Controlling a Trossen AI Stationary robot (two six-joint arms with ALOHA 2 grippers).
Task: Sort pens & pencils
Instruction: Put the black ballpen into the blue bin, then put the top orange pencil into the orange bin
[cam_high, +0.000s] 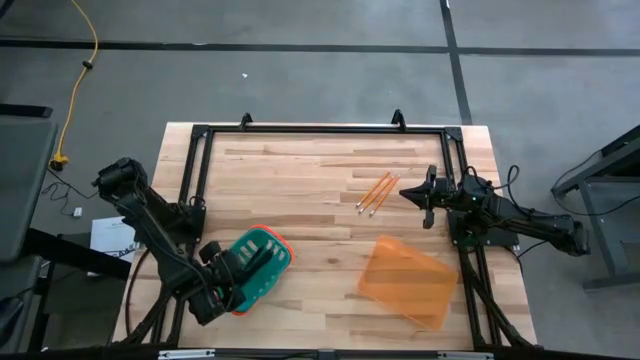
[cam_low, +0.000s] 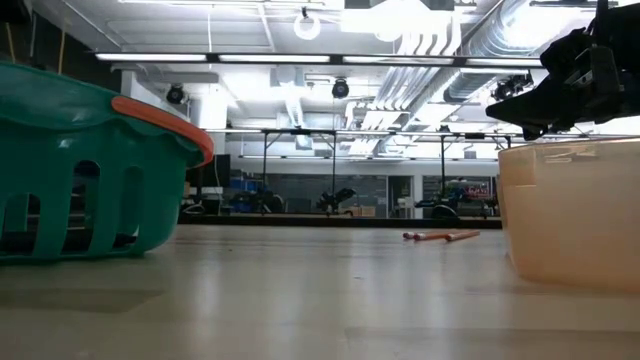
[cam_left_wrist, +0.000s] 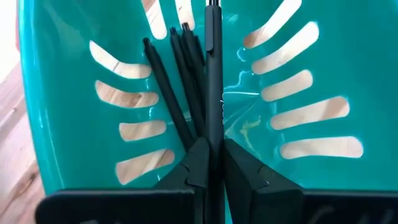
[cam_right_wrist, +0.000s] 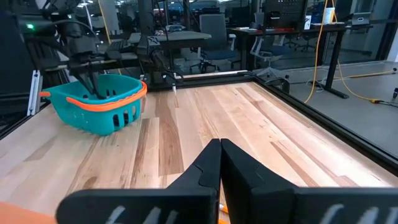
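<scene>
A teal basket (cam_high: 255, 268) with an orange rim stands near the table's near-left corner. My left gripper (cam_left_wrist: 213, 148) reaches into it and is shut on a black pen (cam_left_wrist: 213, 87). Other dark pens (cam_left_wrist: 177, 81) lie on the basket's slotted floor (cam_left_wrist: 292, 87). Three orange pencils (cam_high: 375, 193) lie flat on the wood right of centre, also seen in the low view as pencils (cam_low: 440, 237). My right gripper (cam_high: 408, 193) hovers shut just right of them, well above the table in the low view (cam_low: 520, 105). My left gripper pinches the black pen between its two fingers (cam_left_wrist: 198, 163). The pen's shaft (cam_left_wrist: 213, 127) runs along the fingers and sticks out past their tips into the basket. The gripper comes in slanting from above. Whether the pen's far end rests on the basket does not show.
A translucent orange bin (cam_high: 408, 280) sits near the table's near-right side, close to the right arm's base. A black frame (cam_high: 320, 130) borders the table's far and side edges. Bare wood lies between basket and bin.
</scene>
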